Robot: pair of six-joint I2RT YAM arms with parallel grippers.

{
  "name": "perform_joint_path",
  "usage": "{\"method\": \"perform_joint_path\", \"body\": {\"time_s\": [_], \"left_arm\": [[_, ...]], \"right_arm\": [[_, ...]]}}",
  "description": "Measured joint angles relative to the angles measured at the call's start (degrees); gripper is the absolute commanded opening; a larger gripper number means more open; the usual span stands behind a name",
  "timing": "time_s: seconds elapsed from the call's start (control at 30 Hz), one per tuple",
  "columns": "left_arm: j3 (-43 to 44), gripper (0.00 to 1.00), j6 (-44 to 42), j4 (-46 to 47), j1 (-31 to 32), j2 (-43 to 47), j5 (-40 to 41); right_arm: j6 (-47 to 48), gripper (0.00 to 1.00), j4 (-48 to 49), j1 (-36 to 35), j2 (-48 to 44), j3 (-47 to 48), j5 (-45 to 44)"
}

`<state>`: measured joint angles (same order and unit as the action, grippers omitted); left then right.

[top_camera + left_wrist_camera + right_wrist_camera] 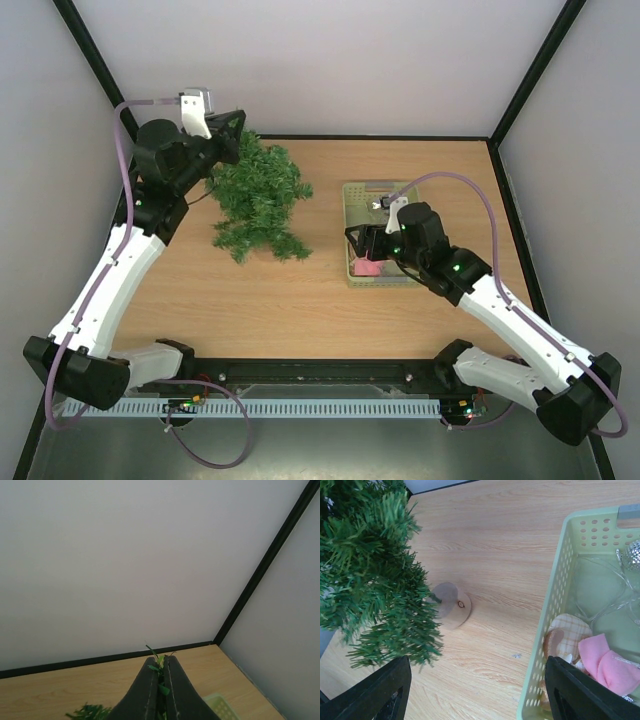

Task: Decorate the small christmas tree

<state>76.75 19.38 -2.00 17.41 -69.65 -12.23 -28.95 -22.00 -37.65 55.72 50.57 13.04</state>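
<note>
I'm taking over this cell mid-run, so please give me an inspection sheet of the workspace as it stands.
Surface: wooden table, no spills seen.
Job's things: small christmas tree left of centre, no ornaments seen on it; its round wooden base is visible.
Ornaments for the job: pale green basket right of centre, holding a pink piece, a checked piece and a silver glittery piece.
Grippers: left gripper fingers shut on treetop needles; right gripper over the basket, fingers open.
Cables: a purple cable loops along each arm.
Surroundings: pale walls, black frame.
</note>
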Motion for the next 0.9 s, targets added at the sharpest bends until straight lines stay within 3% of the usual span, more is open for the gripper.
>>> {"method": "perform_joint_path", "body": {"time_s": [0.5,0.67,0.9], "left_arm": [[0.04,0.03,-2.97,2.97,0.0,-1.75,0.61],[-0.66,0.37,-3.45,3.41,0.0,-1.36,1.46],[-0.52,0.67,-3.65,-0.15,0.02,1.29,2.82]], "right_arm": [[-0.02,0.72,0.02,0.0,1.42,0.04,0.04],[-0.02,0.72,0.02,0.0,1.88,0.04,0.0],[1.46,0.73,-1.86,0.0,7.15,3.32,-5.33]]}}
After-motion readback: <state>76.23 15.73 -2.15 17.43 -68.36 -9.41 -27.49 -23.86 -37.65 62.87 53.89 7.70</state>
